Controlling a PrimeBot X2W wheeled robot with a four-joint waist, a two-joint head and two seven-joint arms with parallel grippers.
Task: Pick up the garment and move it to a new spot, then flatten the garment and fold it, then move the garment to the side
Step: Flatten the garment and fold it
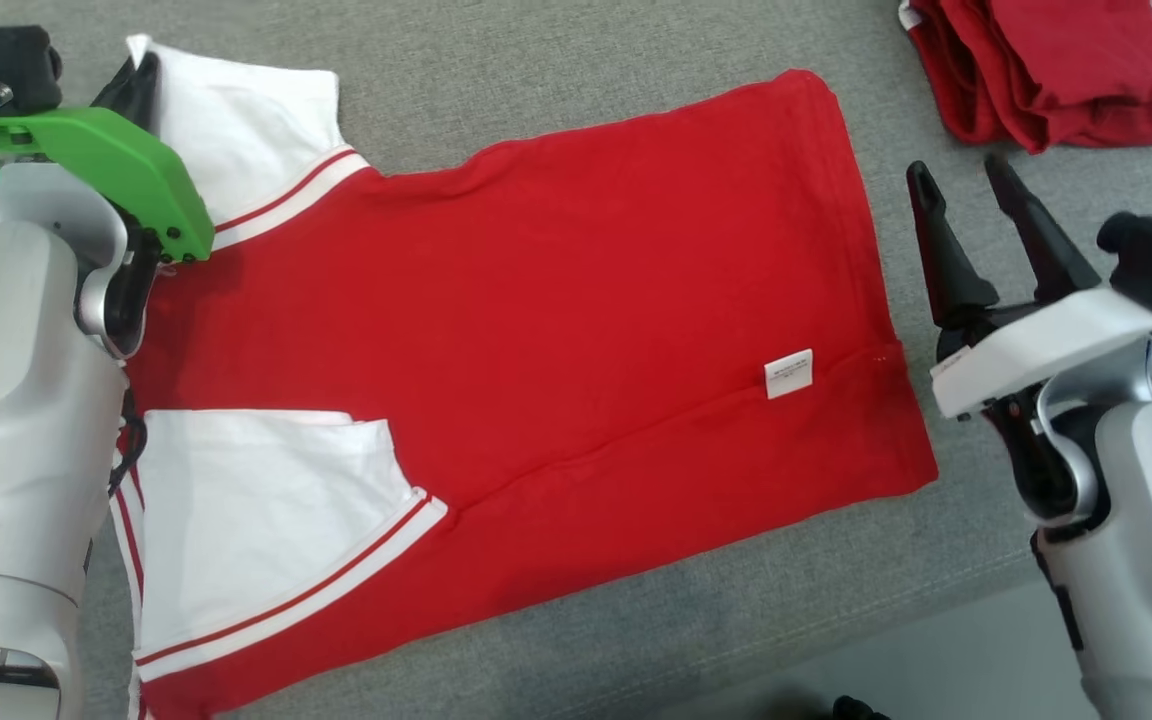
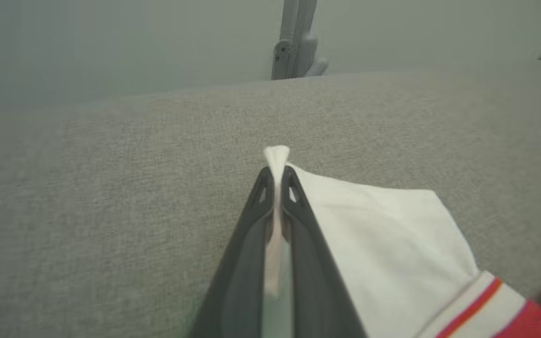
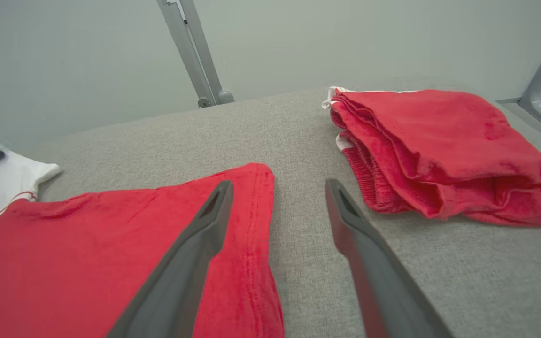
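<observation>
Left tool (image 2: 276,174): clamped on the corner of the garment's (image 1: 556,300) upper white sleeve (image 2: 383,234), with a tuft of white cloth poking out past the tips. In the head view its fingers are mostly hidden under the green wrist cover (image 1: 106,160). The pale left forearm (image 1: 16,400) covers the garment's neck end, and the red body below the lower sleeve (image 1: 266,520) is cut off at the bottom edge.

Garment lies flat on the grey surface (image 1: 536,60), hem to the right, white label (image 1: 789,373) near the hem.

Right arm sits low at the right. The right tool (image 1: 958,168) points up the view just beside the hem, jaws spread wide, holding nothing; contact with the hem cannot be told. Folded red cloth (image 1: 1046,70) lies beyond, apart from the garment.
</observation>
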